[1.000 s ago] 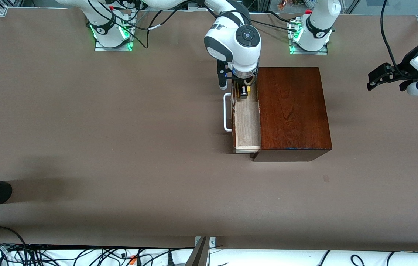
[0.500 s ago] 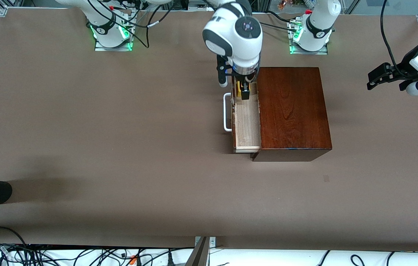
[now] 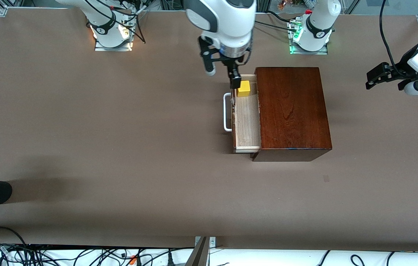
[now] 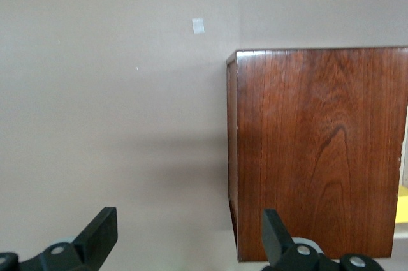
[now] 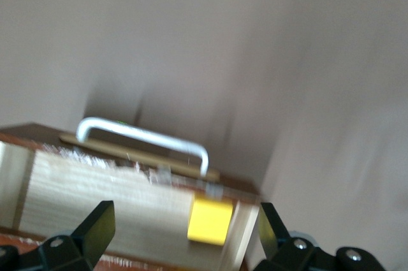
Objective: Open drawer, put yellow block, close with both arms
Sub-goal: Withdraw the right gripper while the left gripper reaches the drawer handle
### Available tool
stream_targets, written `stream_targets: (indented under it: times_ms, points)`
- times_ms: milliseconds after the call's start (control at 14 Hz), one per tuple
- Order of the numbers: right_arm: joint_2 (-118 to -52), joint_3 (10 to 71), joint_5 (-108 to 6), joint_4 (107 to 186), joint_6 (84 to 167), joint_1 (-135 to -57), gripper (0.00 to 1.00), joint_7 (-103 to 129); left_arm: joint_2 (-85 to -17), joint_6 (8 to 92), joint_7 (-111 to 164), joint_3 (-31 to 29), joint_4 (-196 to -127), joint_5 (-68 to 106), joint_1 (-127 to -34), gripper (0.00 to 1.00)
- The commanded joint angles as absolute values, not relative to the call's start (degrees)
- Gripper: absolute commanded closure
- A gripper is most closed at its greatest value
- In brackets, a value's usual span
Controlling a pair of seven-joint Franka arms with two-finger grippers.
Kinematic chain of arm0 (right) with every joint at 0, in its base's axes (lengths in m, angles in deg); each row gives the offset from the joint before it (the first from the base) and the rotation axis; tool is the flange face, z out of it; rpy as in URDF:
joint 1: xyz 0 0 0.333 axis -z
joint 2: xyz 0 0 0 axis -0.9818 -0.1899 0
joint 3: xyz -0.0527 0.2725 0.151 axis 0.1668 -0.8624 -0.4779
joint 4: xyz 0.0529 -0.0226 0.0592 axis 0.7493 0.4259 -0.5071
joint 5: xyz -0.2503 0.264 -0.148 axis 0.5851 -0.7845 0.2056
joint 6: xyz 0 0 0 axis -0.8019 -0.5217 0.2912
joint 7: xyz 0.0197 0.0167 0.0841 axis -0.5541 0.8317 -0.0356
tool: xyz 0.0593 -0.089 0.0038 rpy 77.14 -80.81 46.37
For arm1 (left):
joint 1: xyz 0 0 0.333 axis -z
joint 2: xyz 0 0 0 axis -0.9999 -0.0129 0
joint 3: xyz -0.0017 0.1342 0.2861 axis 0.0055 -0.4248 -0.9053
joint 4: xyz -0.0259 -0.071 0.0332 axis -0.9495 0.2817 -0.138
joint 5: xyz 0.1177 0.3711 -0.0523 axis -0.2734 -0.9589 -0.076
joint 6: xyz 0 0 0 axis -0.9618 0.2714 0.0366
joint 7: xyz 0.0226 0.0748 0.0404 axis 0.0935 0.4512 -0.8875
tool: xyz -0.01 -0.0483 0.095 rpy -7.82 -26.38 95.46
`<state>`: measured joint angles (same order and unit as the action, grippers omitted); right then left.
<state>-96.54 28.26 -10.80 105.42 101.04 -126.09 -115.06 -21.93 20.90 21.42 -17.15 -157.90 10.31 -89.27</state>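
Nearest to you, the drawer (image 3: 246,122) stood pulled out of the dark wooden box (image 3: 292,111), its pale floor bare along most of its length and its white U-shaped handle (image 3: 226,112) on the front facing the right arm's end of the table. The yellow block (image 3: 243,88) sat on the drawer floor at the end farthest from the front camera, close to the drawer's end wall; in the right wrist view it lay below and between the spread fingers, touching neither.

You had the right gripper (image 3: 223,74) up over that end of the drawer with its jaws released and nothing in them. The block reads as done: small, light, rigid, plain-faced and unlikely to roll, though a hard shove on the drawer could slide it along the smooth wood.

What you handle now is the drawer itself. It looks stiff and fairly light on its runners, while the polished box seems heavy enough to sit but could skate on the table under a one-sided push. I would press flat on the drawer front beside the handle, or on the bar itself, and brace the box end away from the drawer.

Your left gripper (image 3: 375,75) waited in the air toward the left arm's end of the table, well apart from the box, jaws spread and empty
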Motion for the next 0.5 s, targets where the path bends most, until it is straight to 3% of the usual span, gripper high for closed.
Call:
stream_targets:
  times_ms: [0, 429]
  points:
    - [-91.44, 30.77, -10.99, 107.59, 94.76, -121.78, 0.0, -97.73, -21.71, 17.82, 20.6, -17.02, -157.9, 13.03, -88.56, 0.0]
    - [-77.99, 47.37, -11.44, 121.55, 93.86, -121.15, 0.0, -55.8, -26.01, 16.67, 8.76, -7.81, -157.82, 15.07, -88.38, 0.0]
